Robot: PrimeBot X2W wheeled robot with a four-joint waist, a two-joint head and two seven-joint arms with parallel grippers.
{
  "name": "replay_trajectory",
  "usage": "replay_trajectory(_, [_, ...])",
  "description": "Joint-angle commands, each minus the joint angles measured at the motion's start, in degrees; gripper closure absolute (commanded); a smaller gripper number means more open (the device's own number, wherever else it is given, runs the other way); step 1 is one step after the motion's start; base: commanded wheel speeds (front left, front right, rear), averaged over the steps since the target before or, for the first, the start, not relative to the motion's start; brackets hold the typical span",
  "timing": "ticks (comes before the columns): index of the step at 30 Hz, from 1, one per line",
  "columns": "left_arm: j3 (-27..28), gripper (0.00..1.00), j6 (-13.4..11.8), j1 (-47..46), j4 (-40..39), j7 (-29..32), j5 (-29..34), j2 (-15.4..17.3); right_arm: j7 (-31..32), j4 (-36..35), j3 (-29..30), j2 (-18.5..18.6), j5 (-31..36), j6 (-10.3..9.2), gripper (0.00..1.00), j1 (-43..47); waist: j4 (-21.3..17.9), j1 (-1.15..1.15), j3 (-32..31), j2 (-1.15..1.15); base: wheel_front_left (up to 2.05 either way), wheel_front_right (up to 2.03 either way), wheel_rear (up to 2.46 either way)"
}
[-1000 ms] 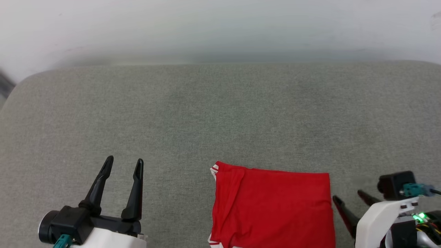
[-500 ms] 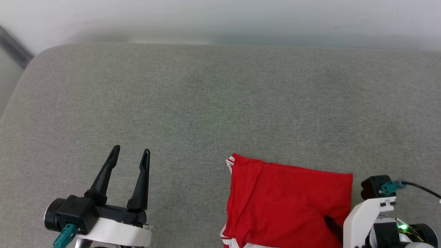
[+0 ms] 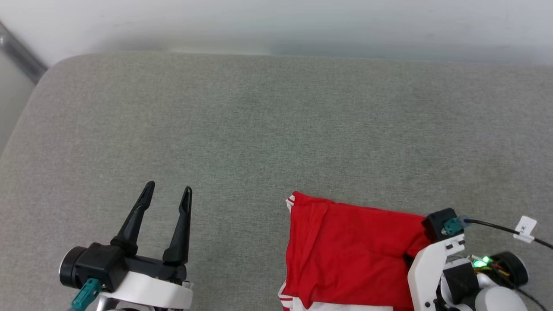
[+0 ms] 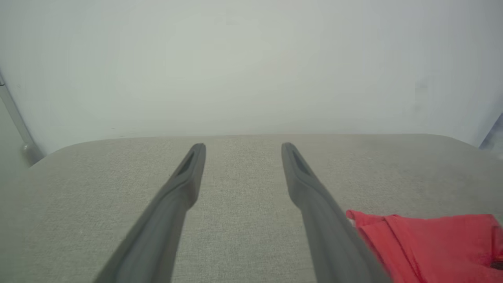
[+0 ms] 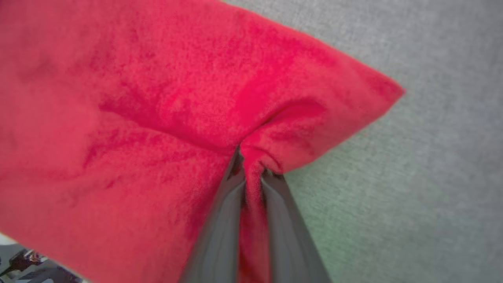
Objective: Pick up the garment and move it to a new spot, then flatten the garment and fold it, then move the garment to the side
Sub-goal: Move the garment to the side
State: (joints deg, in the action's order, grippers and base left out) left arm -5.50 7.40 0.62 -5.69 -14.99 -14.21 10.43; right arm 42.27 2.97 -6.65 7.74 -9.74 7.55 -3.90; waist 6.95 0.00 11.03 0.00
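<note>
From the head, the garment (image 3: 354,255) lies folded on the grey cushion (image 3: 259,129), at the cushion's near edge and right of its middle. The red body faces up. Striped trim shows at the garment's two left corners, and a white strip runs along the side closest to the cushion's near edge. The right gripper (image 3: 409,260) sits over the cushion's near right part, at the garment's right side, with its dark fingers sunk in a pucker of red cloth. A black cable (image 3: 492,224) with a white tag (image 3: 525,226) runs from its wrist toward the cushion's right side. The left gripper (image 3: 168,187) is over the cushion's near left part, well apart from the garment. Its fingers are spread and hold nothing.

From the left wrist, the left gripper (image 4: 242,146) points toward the cushion's (image 4: 243,204) far edge, with bare grey fabric between its parted fingers. The garment (image 4: 424,243) lies off to the right on the cushion.

From the right wrist, the right gripper (image 5: 253,165) is clamped on the garment (image 5: 157,98). A ridge of red cloth is pinched between the two fingers, and creases spread out from the pinch. The pinch is close to a pointed corner of the fabric, which stands out over the bare cushion (image 5: 412,177).
</note>
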Motion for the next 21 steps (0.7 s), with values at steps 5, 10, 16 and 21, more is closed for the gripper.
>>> replay_trajectory(5, [-1.1, 0.00, 0.1, 0.7, -0.2, -0.3, 0.1, 0.1, -0.8, -2.7, -5.6, 6.6, 4.8, -0.10, 1.00, -3.5, -2.8, 0.00, -1.6, 0.00, 0.00, 0.00, 0.00])
replay_trajectory(10, [-3.1, 0.00, 0.1, 0.9, -0.5, -0.3, 0.5, 0.3, 1.0, -5.7, -11.8, 15.7, 8.0, -0.11, 1.00, -7.8, -6.8, 0.00, -1.4, 0.00, 0.00, 0.00, 0.00])
replay_trajectory(16, [-6.8, 0.00, 0.1, -1.3, -2.1, -0.2, 1.3, 0.6, 2.4, -7.6, -15.5, 27.2, 8.2, -0.09, 1.00, -14.3, -11.8, 0.00, 1.7, 0.00, 0.00, 0.00, 0.00])
replay_trajectory(21, [-10.2, 0.00, 0.1, -4.5, -3.9, -0.2, 1.6, 1.4, 0.3, -6.1, -16.5, 36.7, 9.4, -0.09, 1.00, -19.7, -15.1, 0.00, 6.7, 0.00, 0.00, 0.00, 0.00])
